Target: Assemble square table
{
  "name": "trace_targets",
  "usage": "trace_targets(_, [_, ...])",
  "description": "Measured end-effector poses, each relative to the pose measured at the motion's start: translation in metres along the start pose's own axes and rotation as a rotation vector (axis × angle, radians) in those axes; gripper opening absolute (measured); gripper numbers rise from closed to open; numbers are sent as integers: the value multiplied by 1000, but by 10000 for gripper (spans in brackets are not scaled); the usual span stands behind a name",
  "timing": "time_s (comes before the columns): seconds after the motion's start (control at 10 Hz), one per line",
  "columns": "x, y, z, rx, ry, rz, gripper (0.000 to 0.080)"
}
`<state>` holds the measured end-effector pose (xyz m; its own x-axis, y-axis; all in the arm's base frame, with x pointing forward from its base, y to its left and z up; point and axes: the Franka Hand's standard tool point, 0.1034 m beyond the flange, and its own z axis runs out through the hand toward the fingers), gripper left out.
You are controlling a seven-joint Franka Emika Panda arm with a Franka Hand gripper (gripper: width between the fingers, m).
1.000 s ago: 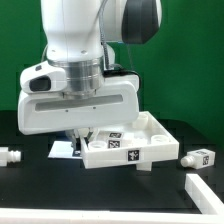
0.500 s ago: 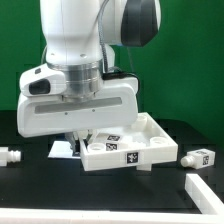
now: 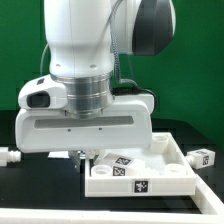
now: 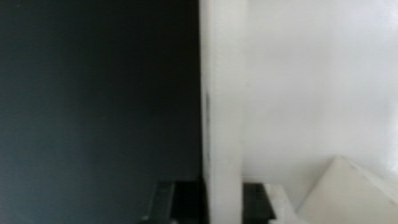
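A: What has shifted since the earlier frame?
B: Tabletop (image 3: 160, 186): moved toward the exterior view's right and nearer the camera. Arm (image 3: 85, 60): come forward with it, now filling more of the picture.
A: Tabletop, description?
B: White plastic, square, a shallow tray shape with low walls; smooth and matt. Round raised sockets (image 3: 179, 170) at the corners. Black-and-white square tags (image 3: 138, 184) on the front wall and inside. It is held by the claw under the arm, low and to the exterior view's right.
A: Bench?
B: Flat, black, dull. Green backdrop (image 3: 20, 50) behind.
A: Claw?
B: Claw (image 4: 214, 205): partly hidden by the arm's broad white body in the exterior view. The wrist view shows two dark fingers (image 4: 173, 203) closed tight on a thin white wall that runs straight between them. That wall reads as the tabletop's edge. The picture is soft, so finer detail cannot be told.
A: Loose parts?
B: Leg (image 3: 203, 157): short, stubby, white, with a tag on its face. It lies on the bench near the tabletop's right corner; whether they touch cannot be told. Peg (image 3: 9, 156): small, white, at the exterior view's left edge, well apart from the tabletop.
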<state>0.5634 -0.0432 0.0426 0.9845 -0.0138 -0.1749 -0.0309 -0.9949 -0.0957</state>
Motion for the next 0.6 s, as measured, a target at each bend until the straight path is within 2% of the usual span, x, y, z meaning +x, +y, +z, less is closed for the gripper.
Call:
trace_targets(0.4, [2,-3,4,-3,-8,34,54])
trace_targets(0.6, [28,-16,14,-18,0,77,54])
